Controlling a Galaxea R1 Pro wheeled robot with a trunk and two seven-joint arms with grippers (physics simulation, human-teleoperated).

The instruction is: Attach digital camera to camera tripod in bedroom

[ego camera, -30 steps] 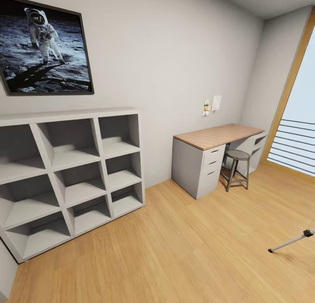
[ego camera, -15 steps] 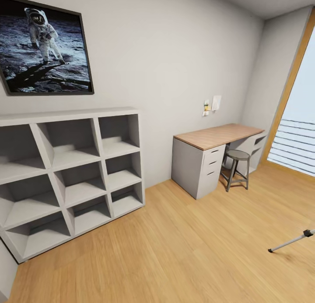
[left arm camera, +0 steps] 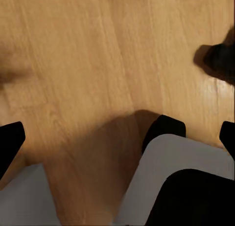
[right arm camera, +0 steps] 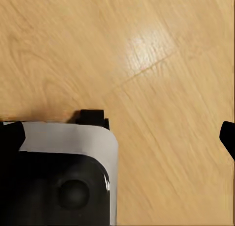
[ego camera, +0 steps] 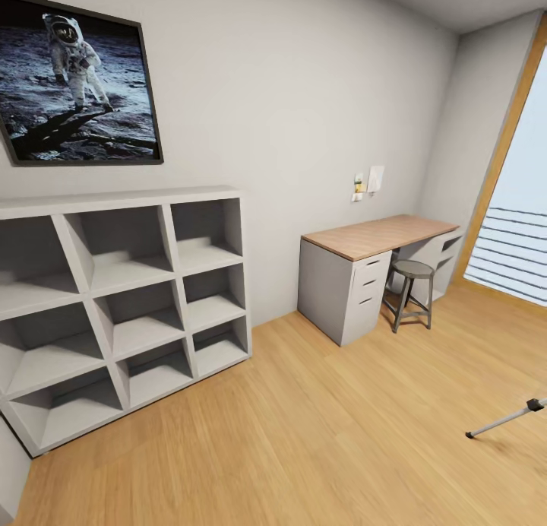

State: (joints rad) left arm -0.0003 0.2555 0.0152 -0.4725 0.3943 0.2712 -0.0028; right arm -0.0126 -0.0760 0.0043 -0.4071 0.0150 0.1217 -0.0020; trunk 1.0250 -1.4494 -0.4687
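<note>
Two black left fingers [left arm camera: 10,143] are held wide apart in the left wrist view, with nothing gripped between them; the wood plank floor [left arm camera: 98,50] is seen past their tips, and a grey-white and black part of the robot's body [left arm camera: 181,182] is seen just beside them. Farther out from these fingers a dark, blurred shape [left arm camera: 220,59] is seen against the floor, and what it is cannot be told. The right fingers [right arm camera: 227,138] are likewise spread apart and empty, with the same plank floor beyond them and a white-edged black part of the robot beside one tip. One slim silver leg of the camera tripod [ego camera: 501,421], ending in a black foot, is shown by the head view slanting low over the floor on the right arm's side; how far it lies from the fingers cannot be told. Farther off in the bedroom, a wood worktop [ego camera: 380,236] on grey drawers is set against the pale wall, with a round-seated stool [ego camera: 412,268] just beside it and a wood-framed window [ego camera: 524,229] past it. An open grey shelf unit [ego camera: 121,199] is stood on the left arm's side, and a framed astronaut picture [ego camera: 76,85] is hung above it.
</note>
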